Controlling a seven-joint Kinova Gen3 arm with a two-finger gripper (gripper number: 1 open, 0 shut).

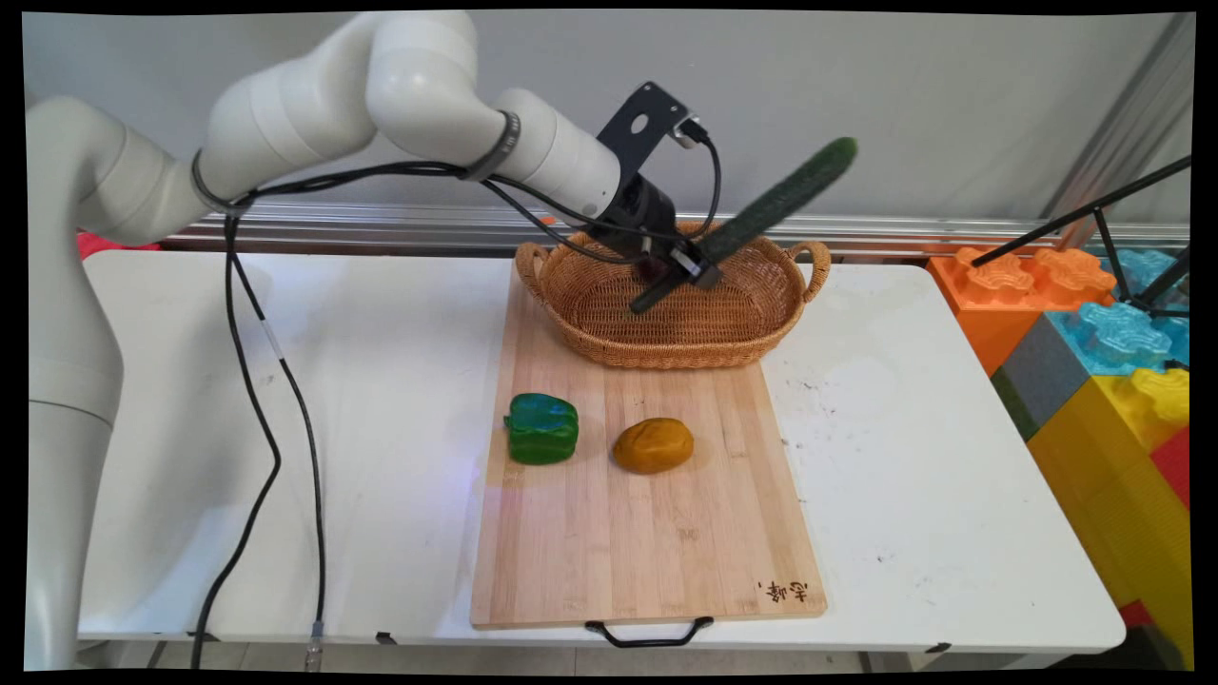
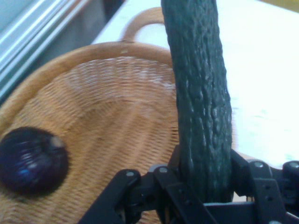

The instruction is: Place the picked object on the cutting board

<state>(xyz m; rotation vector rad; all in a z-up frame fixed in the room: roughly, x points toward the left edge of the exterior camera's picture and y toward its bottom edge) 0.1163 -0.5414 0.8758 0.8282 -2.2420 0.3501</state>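
The white table point(image 1: 913, 476) is smooth and lightly scuffed, and runs back to a grey wall with a metal rail along its foot. At three o'clock, off the table's edge, stands a stack of big moulded plastic blocks point(image 1: 1094, 342) in orange, blue, yellow and grey. A long bamboo cutting board point(image 1: 647, 542) with a black wire handle at six o'clock lies down the table's middle. At the board's twelve o'clock end sits an oval wicker basket point(image 1: 609, 323), tightly woven, with a loop handle at each end. Over the basket's middle hangs the gripper point(image 1: 693, 266), its fingers closed on a long, dark green, bumpy cucumber point(image 1: 780, 202). The cucumber is held near its lower end and slants up toward two o'clock, clear of the basket's rim; its short lower end points down to eight o'clock above the weave. In the hand view a round, dark purple, glossy thing point(image 2: 32, 161) rests on the basket floor. On the board's middle, toward nine o'clock, lies a green bell pepper point(image 1: 541, 428), blocky and shiny; just beside it at three o'clock is a smooth orange-brown oval lump point(image 1: 653, 444), apart from it.
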